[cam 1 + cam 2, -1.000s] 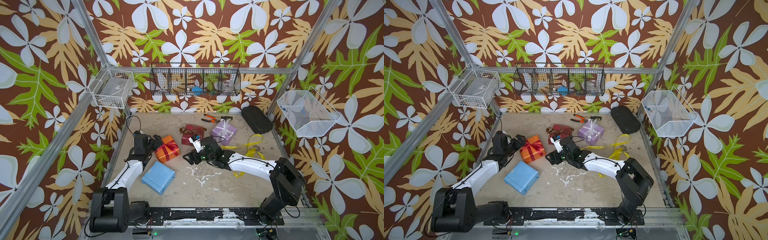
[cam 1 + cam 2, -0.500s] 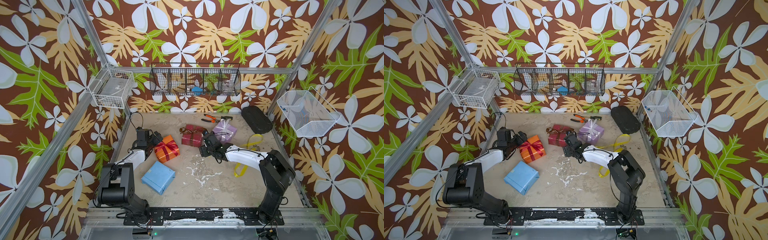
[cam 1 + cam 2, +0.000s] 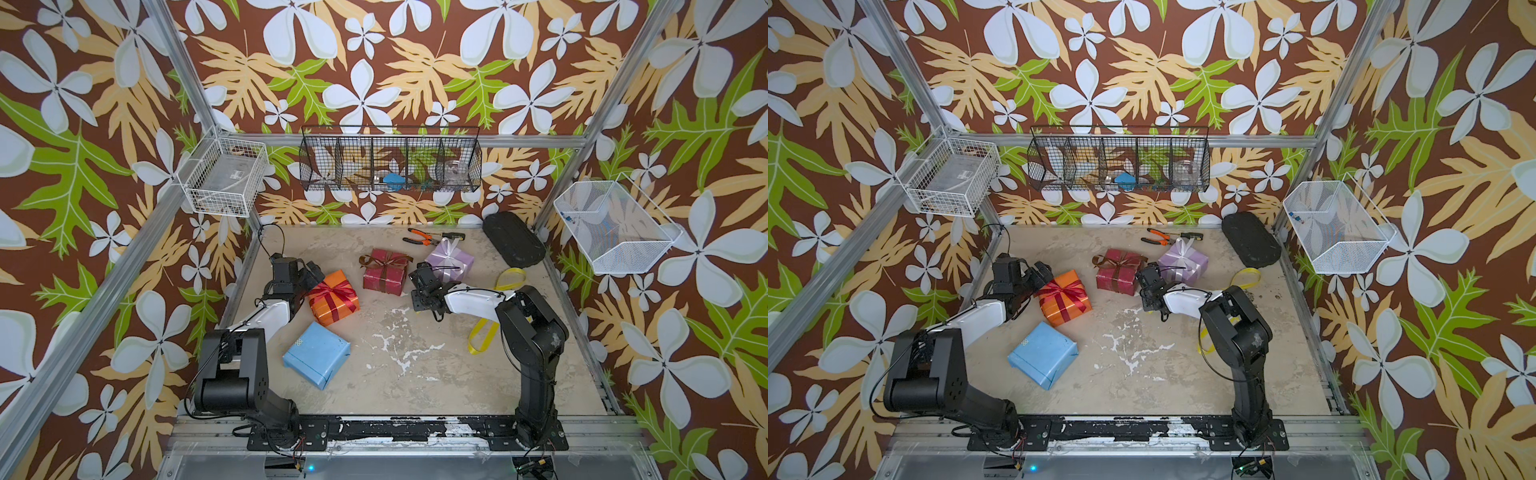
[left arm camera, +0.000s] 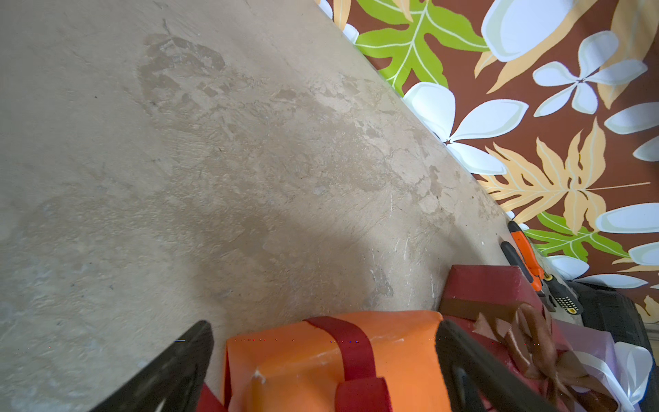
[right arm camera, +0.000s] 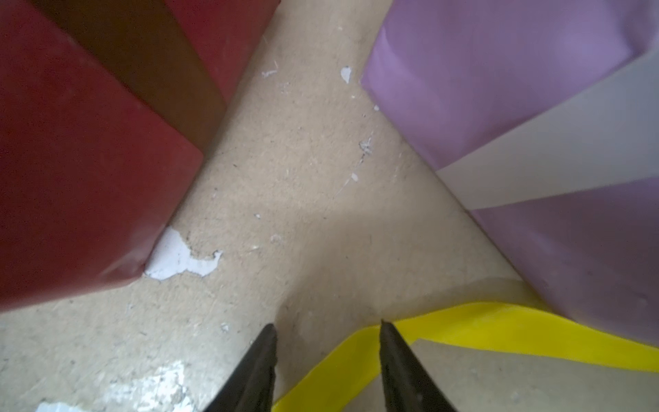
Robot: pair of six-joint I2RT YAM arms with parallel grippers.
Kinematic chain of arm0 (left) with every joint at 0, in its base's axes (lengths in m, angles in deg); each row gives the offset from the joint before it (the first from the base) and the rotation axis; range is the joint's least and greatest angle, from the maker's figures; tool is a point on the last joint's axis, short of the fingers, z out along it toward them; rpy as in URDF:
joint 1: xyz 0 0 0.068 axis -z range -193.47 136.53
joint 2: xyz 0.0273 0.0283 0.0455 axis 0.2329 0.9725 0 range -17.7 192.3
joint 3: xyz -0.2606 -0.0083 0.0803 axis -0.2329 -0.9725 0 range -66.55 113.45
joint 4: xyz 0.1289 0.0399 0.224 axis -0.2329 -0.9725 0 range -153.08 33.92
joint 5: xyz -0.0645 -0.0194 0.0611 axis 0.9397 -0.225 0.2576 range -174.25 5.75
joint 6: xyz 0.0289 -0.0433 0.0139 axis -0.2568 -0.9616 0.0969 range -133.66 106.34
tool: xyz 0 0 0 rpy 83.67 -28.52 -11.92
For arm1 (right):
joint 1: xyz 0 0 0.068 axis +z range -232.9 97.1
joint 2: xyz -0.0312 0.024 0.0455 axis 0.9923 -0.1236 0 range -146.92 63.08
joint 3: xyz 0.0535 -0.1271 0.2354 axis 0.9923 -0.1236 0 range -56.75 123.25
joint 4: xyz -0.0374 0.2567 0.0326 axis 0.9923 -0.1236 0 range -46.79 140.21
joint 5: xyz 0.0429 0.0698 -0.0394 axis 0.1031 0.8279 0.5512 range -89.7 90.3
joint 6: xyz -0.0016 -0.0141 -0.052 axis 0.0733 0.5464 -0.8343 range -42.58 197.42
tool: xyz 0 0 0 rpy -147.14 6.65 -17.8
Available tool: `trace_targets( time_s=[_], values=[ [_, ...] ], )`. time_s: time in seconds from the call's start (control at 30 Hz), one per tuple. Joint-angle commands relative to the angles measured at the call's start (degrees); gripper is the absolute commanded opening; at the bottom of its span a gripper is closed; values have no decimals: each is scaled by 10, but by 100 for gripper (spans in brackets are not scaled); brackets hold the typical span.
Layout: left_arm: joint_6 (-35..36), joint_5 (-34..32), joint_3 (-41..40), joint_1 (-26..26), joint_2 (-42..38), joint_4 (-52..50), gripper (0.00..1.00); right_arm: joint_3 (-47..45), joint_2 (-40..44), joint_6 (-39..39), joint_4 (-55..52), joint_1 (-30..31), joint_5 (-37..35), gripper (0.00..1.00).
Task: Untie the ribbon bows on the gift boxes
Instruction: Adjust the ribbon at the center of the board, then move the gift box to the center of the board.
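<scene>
The right gripper (image 5: pixel 326 330) hangs low over the table (image 5: pixel 285 171), its jaws partly parted with the yellow ribbon running between them and nothing held. One fingertip stands at the edge of the loose yellow ribbon (image 5: pixel 499 326), which lies flat on the table. The claw points into the gap between two boxes, the dark red box (image 5: pixel 71 178) to its left and the lilac box (image 5: pixel 499 89) to its right, and touches neither. The white bow (image 3: pixel 448 248) sits tied on the lilac box's top, above and to the right of the claw, with its white band (image 5: pixel 552 142) running down the near face. The brown bow (image 3: pixel 384 261) sits tied on the dark red box. The right arm is nearer both bows, so it likely has to rise and swing toward one. The left gripper (image 4: pixel 323 326) stands wide open astride the orange box (image 4: pixel 296 371), clamping nothing, with the red ribbon (image 4: pixel 351 342) between its fingers. The light blue box (image 3: pixel 316 355) lies bare.
</scene>
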Motion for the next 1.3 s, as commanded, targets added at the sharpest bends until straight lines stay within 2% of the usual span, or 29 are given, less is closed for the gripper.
trace_targets(
  time_s=[0.0,0.07,0.1,0.37,0.5,0.57,0.6,0.63,0.67,0.73,0.77,0.97,1.27],
  values=[
    [4,-3,-1,-1,-4,2,100,-22,4,18,-14,-13,-4,23],
    [3,-4,-2,-1,-5,2,100,-42,14,19,-12,-30,-6,5],
    [3,-4,-3,-1,-5,2,100,-55,24,18,-8,-43,-8,0],
    [-7,6,-9,-1,-1,7,100,-170,131,29,40,-187,13,0],
    [-13,20,-15,-1,4,12,100,-196,156,27,54,-272,51,0],
    [-15,31,-18,-1,8,15,100,-194,167,15,48,-285,60,1],
    [-17,37,-19,-1,11,18,100,-189,175,7,41,-284,60,11],
    [-19,45,-21,-1,15,22,99,-186,183,4,38,-284,70,26],
    [-20,59,-22,0,18,27,99,-185,198,1,37,-284,86,49],
    [-24,84,-23,3,28,31,97,-186,230,1,40,-278,110,88],
    [-27,96,-25,7,31,35,96,-188,247,0,43,-271,115,100],
    [-45,107,-58,48,21,67,95,-186,315,-9,50,-234,168,100],
    [-51,148,-72,119,25,99,90,-207,337,-6,65,-175,213,100]
  ],
)
